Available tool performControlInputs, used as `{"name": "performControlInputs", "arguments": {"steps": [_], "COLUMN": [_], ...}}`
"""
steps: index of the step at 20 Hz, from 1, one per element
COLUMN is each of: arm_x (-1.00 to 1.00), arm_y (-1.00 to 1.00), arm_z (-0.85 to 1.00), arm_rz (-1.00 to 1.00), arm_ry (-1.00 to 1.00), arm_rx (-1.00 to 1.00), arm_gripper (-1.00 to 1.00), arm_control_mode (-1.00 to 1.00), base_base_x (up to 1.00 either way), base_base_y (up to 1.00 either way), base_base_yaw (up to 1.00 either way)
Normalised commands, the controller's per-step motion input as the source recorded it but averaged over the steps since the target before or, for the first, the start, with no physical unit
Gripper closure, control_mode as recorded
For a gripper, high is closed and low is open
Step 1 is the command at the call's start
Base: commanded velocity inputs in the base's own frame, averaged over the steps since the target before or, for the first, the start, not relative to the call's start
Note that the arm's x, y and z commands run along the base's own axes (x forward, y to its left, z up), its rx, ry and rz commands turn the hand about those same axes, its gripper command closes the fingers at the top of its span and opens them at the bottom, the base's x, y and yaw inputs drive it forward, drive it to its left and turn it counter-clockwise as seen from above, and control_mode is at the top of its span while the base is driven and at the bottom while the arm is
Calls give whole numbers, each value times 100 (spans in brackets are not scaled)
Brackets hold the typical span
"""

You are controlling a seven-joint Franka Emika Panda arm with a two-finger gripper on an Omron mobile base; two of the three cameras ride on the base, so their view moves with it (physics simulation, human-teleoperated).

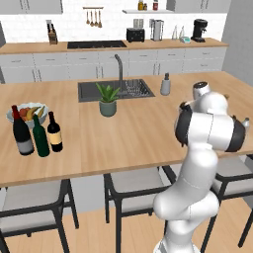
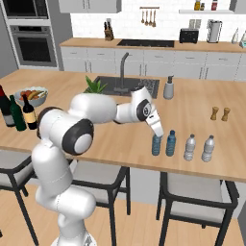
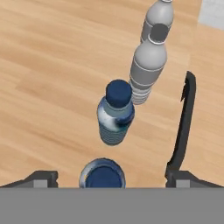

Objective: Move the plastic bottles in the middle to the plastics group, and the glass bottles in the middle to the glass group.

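Note:
Two blue plastic bottles [image 2: 156,144] [image 2: 170,143] stand side by side near the counter's front edge, just left of the plastics group, a pair of pale grey bottles [image 2: 190,147] [image 2: 208,148]. My gripper [image 2: 157,131] hangs open right over the left blue bottle [image 3: 103,176], whose cap sits between the wide-apart fingers without touching them; the other blue bottle [image 3: 114,116] and the grey bottles [image 3: 148,70] line up beyond. At the counter's far left the yellowish-label wine bottle [image 1: 54,132] stands beside the glass group, the big wine bottle [image 1: 21,132] and the green bottle [image 1: 40,137].
A fruit bowl [image 1: 27,114] sits behind the glass group. A potted plant [image 1: 107,100], the sink [image 1: 114,90] and a soap dispenser [image 1: 165,85] lie mid-counter. Wooden shakers [image 2: 220,114] stand behind the grey bottles. Chairs [image 2: 197,202] stand under the front edge.

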Motion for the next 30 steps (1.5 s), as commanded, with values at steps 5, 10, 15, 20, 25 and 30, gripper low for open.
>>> {"name": "performControlInputs", "arguments": {"steps": [5,10,15,20,25,30], "arm_x": [-19,-23,-58,-91,-92,-29], "arm_y": [16,58,99,57,33,41], "arm_z": [63,53,38,0,6,37], "arm_rz": [0,9,44,41,34,33], "arm_ry": [-4,-3,11,8,-3,-22], "arm_rx": [0,0,0,-1,0,2], "arm_gripper": [-100,-100,-100,-100,-100,-100], "arm_control_mode": [-100,-100,-100,-100,-100,-100], "base_base_x": [0,0,0,0,0,0], "base_base_y": [0,0,0,0,0,0], "base_base_yaw": [0,0,0,0,0,0]}}
